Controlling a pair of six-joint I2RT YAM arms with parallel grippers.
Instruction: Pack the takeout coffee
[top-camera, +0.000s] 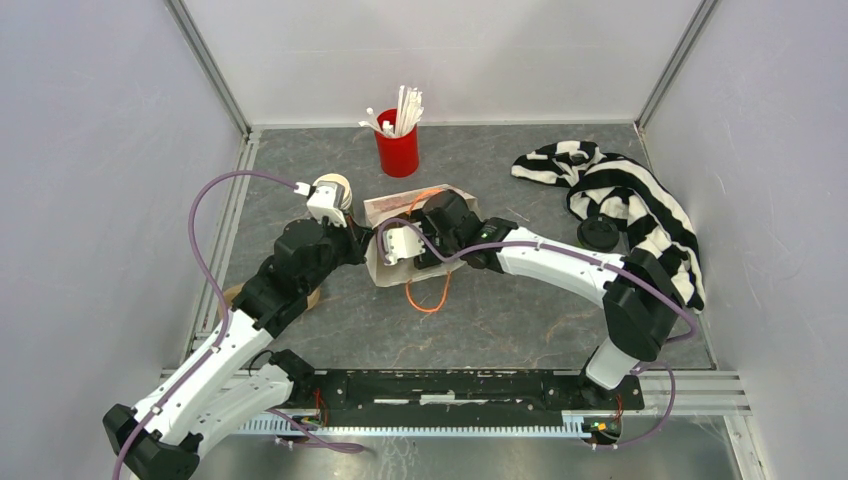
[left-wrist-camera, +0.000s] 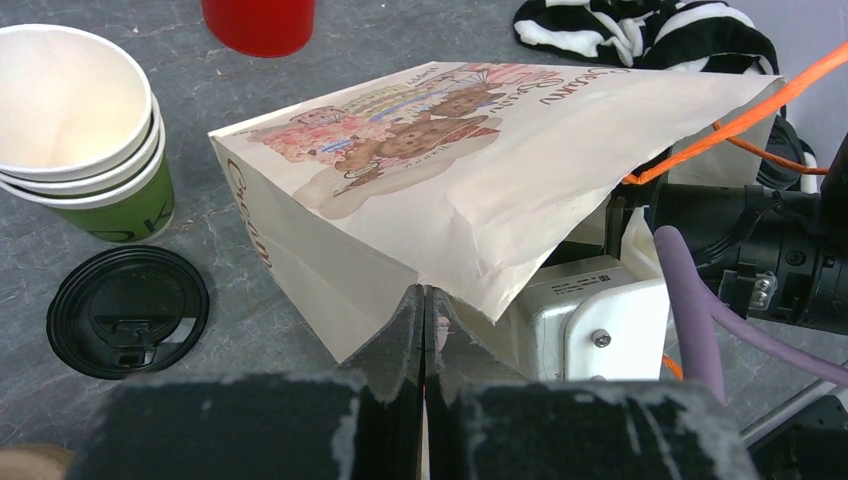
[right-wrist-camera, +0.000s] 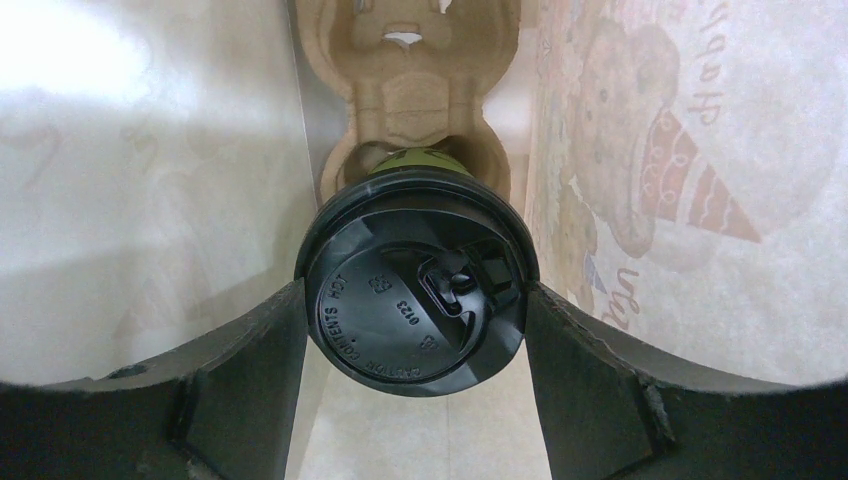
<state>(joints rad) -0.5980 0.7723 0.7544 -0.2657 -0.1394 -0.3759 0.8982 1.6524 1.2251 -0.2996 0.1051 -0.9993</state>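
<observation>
Because my right arm reaches deep inside the bag, the next move turns on one line. The small green paper cup w/ round black plastic lid (right-wrist-camera: 415, 275) sits dead ahead of the right pincer (right-wrist-camera: 415, 305). Its long axis runs straight out along my reach, lid toward the wrist cam, base toward the bag's closed end. The pincer fingers (right-wrist-camera: 250, 350) stand wide yet press both sides of the lid rim, so I read it as pinching the cup, not hanging loose.

The cup base looks seated in the near socket of the brown moulded-pulp carrier (right-wrist-camera: 405, 90), which lies further in. The far socket looks empty, tho it's partly cut off.

So the cup is inside the cream printed paper bag (left-wrist-camera: 480, 170), which lies on its side abt mid-counter (top-camera: 500, 320), short of the far edge. The left pincer (left-wrist-camera: 425, 300) is pressed together on the bag's mouth lip, propping it up like a tent.

My guess for next: let go & back out along that same axis. Sideways drag could tip the cup out of its socket or tear the bag wall. The right arm is the nearer one; the left is tied up w/ the lip.

Only one lidded cup shows; can't tell where the 2nd is. A loose black lid (left-wrist-camera: 128, 310) lies beside the stack of lidless green cups (left-wrist-camera: 90, 150), not my cargo.
</observation>
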